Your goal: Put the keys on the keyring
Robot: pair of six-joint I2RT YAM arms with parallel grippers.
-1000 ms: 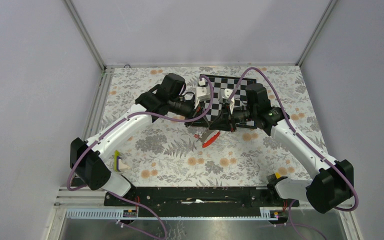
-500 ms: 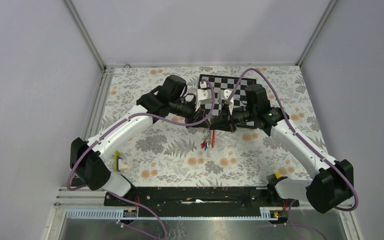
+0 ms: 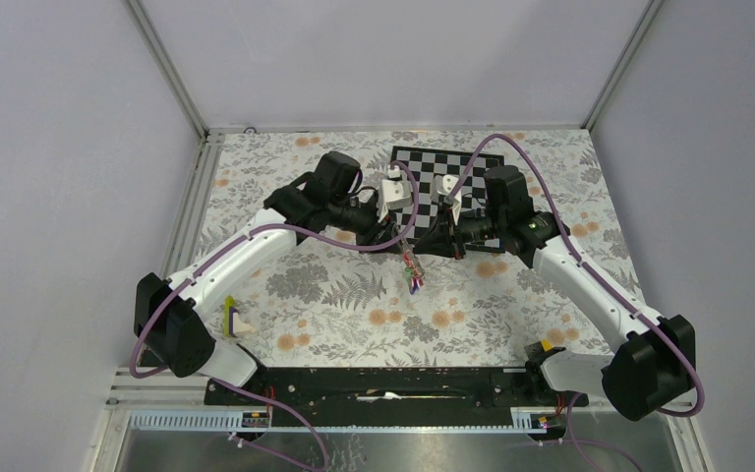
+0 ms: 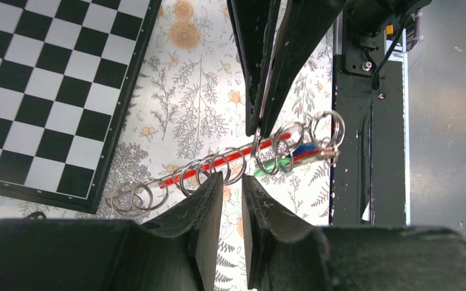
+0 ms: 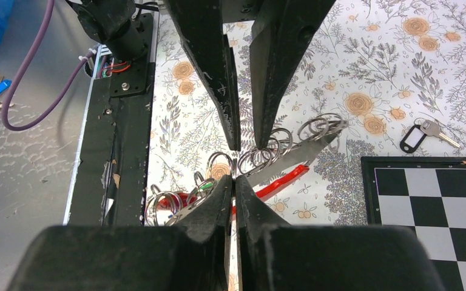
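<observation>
Standing at the near edge: yellow-and-white block (image 3: 234, 320) on the floral table (image 3: 334, 305), close to the left arm's base. Further in, the keys (image 3: 414, 275) hang in a tight bunch above the table, under the point where both grippers meet. A second ago the red tag splayed out sideways; now it hangs in line with the green and blue ones. Left gripper (image 4: 232, 182): jaws were together, now slightly apart, with rings of the keyring (image 4: 218, 167) at the fingertips. Right gripper (image 5: 233, 182): pinched together on the keyring, unchanged. Checkerboard (image 3: 428, 160) lies just beyond both.
</observation>
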